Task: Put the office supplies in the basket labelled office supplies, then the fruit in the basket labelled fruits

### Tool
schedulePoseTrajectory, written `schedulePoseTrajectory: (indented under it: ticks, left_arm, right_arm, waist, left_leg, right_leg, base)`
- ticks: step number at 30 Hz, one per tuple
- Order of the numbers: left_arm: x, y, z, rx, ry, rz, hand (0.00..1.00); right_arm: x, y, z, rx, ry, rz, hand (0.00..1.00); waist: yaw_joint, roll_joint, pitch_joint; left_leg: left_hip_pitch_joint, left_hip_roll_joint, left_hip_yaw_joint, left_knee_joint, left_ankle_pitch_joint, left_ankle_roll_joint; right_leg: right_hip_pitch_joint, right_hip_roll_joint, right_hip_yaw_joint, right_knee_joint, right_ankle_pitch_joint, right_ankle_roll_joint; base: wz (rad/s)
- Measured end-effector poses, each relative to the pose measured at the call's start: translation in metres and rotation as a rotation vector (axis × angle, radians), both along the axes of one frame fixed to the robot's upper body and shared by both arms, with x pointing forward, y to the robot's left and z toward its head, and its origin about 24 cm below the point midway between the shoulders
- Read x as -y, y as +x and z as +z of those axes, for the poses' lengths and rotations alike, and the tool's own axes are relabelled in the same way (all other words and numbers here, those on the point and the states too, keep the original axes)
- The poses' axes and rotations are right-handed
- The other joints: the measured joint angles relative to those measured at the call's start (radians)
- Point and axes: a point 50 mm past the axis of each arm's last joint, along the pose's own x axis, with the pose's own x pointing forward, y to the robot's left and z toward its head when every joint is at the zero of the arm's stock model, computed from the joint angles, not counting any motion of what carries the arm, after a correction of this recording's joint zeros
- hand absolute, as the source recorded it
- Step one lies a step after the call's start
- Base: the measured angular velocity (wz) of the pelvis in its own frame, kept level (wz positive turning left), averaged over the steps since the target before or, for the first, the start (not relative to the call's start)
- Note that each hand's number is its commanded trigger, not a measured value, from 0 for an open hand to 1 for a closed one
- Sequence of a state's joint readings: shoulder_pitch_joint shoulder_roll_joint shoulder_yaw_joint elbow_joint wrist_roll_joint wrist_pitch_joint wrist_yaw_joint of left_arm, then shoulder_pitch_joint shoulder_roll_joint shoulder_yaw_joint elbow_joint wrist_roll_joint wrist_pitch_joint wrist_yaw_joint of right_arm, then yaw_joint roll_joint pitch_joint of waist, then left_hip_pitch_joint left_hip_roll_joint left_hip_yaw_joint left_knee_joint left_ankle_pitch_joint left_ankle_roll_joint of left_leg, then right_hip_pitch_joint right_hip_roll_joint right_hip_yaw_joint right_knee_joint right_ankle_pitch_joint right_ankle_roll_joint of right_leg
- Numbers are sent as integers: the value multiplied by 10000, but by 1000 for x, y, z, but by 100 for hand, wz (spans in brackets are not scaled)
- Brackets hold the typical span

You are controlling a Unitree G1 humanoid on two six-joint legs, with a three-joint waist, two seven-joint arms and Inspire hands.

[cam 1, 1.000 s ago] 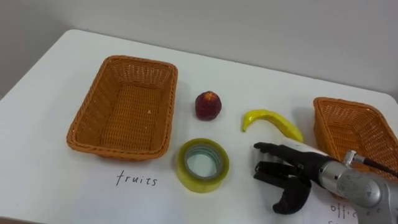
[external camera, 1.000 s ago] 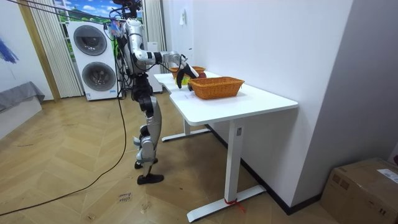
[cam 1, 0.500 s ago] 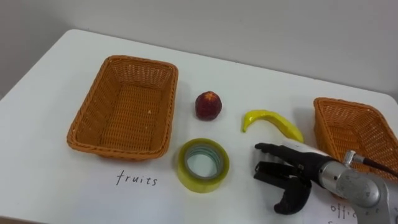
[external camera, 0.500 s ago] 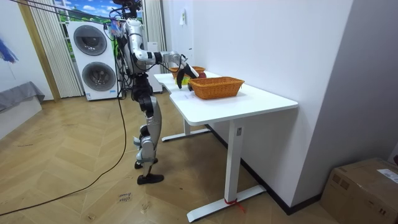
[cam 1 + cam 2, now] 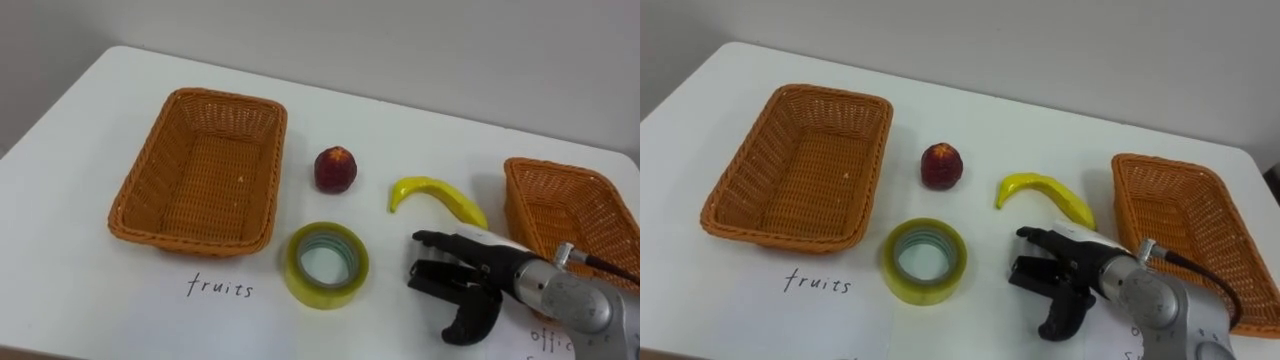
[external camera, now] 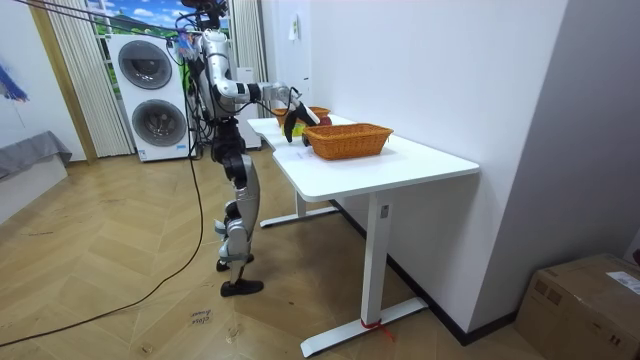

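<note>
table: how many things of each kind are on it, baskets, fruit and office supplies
baskets: 2, left wicker basket and right wicker basket
fruit: 2, red fruit and banana
office supplies: 1, tape roll
total: 5

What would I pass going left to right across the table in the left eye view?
left wicker basket → red fruit → banana → right wicker basket

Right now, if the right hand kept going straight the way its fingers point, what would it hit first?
Probably the yellow tape roll, though the right hand may be above it.
</note>
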State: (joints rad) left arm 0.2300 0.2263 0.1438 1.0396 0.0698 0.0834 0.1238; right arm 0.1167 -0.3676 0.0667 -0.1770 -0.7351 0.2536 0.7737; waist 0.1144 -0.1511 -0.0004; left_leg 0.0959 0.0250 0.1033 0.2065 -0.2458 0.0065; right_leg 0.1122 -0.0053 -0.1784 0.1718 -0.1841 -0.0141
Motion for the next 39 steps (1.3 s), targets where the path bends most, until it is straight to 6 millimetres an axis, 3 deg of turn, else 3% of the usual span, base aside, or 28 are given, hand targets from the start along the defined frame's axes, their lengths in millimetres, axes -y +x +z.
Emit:
schedulePoseTrajectory:
  ticks: [11, 12, 13, 14, 29, 39]
  left_arm:
    - [-2, 1, 1, -14, 59, -5, 0]
    - [-2, 1, 1, -15, 66, -4, 0]
    - [-2, 1, 1, -16, 71, -5, 0]
    - [-2, 1, 1, -16, 79, -7, 0]
    - [0, 15, 1, 229, 228, -333, 0]
    - [-1, 17, 2, 265, 248, -351, 0]
  right_arm:
    - [1, 0, 0, -22, -135, -53, 0]
    - [1, 0, 0, -16, -136, -54, 46]
    - [0, 0, -1, -15, -138, -52, 83]
    - [0, 0, -1, 12, -154, -45, 100]
    - [0, 9, 4, 1350, -1050, -291, 100]
    - [-1, 8, 4, 1288, -945, -269, 100]
  waist:
    - [30, -3, 4]
    - [29, -2, 5]
    - [29, -1, 5]
    - [25, 3, 6]
    - [22, 326, 23]
    - [24, 171, 26]
  left_leg:
    - [-2, -4, -1, -74, 1, 2]
    - [-2, -4, 2, -74, 1, 2]
    - [-2, -4, 3, -74, 1, 2]
    - [-1, -4, 7, -70, 1, 2]
    - [-46, 1, 1, -87, 2, 5]
    - [-59, 3, -3, -91, 3, 7]
  right_leg:
    - [-21, 7, 86, 2, 0, 0]
    - [-32, 8, 98, 4, 1, 1]
    - [-39, 9, 103, 6, 1, 1]
    - [-59, 12, 122, 15, 1, 2]
    - [-126, 33, 169, -12, 30, -1]
    - [-144, 49, 276, -7, 31, -1]
  base:
    - [0]
    - [0]
    - [-3]
    - [-5]
    - [-1]
    - [-2]
